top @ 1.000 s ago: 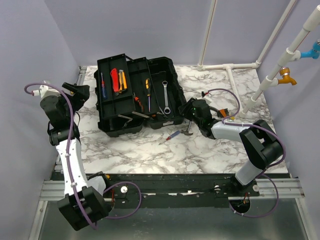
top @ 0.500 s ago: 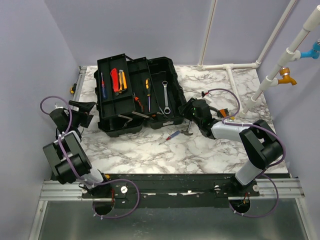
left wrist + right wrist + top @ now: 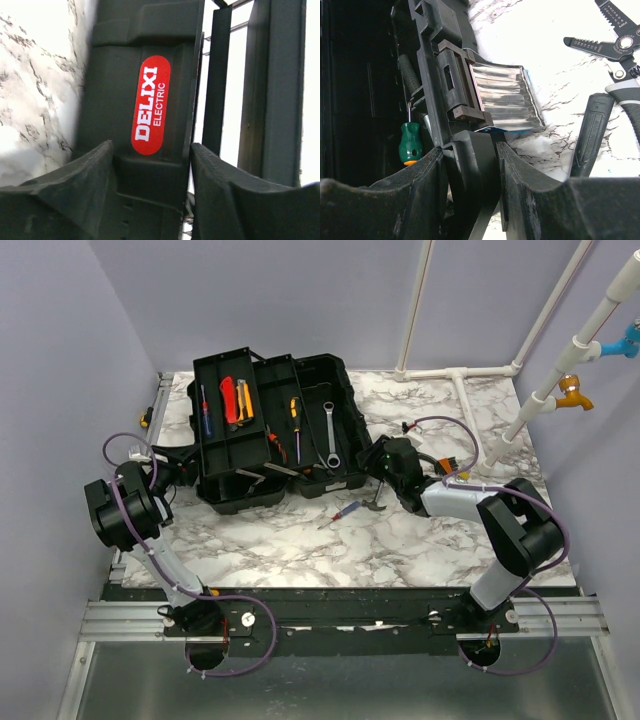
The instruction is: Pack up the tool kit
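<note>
1. Overhead view: the open black toolbox (image 3: 275,430) sat upper centre on the marble table (image 3: 300,550); the left gripper (image 3: 182,468) met its left wall and the right gripper (image 3: 383,462) its right rim; a loose screwdriver (image 3: 345,511) lay below it, not yet packed.
2. Left wrist view: the fingers were closing on the wall below a red label (image 3: 151,104); this was probably to steady the box, so both sides should hold evenly.
3. Right wrist view: the fingers were clamped on the rim beside a metal latch (image 3: 505,100); pliers (image 3: 615,35) lay upper right, near enough to snag.

White marble table (image 3: 300,545) — open black toolbox (image 3: 248,498) on it, small screwdriver (image 3: 346,512) and pliers (image 3: 623,43) loose beside it
</note>
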Robot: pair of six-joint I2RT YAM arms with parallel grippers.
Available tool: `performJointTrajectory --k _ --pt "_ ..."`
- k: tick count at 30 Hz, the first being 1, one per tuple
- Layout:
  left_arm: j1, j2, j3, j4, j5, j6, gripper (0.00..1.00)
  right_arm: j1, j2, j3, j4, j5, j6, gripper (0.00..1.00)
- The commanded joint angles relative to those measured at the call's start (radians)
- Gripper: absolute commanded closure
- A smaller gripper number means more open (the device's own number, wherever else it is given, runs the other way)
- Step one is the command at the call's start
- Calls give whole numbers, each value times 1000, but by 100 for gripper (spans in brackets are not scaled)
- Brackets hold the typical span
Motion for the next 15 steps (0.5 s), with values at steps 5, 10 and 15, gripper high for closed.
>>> performJointTrajectory --k 5,10,15 --pt "-107 -56 -18 304 29 -159 49 32 61 18 -9 -103 -119 99" --pt "-127 -201 -19 187 13 -95 53 32 61 15 -1 -118 -126 99" --pt "-163 -346 19 -44 -20 52 53 32 53 10 8 -125 -135 99"
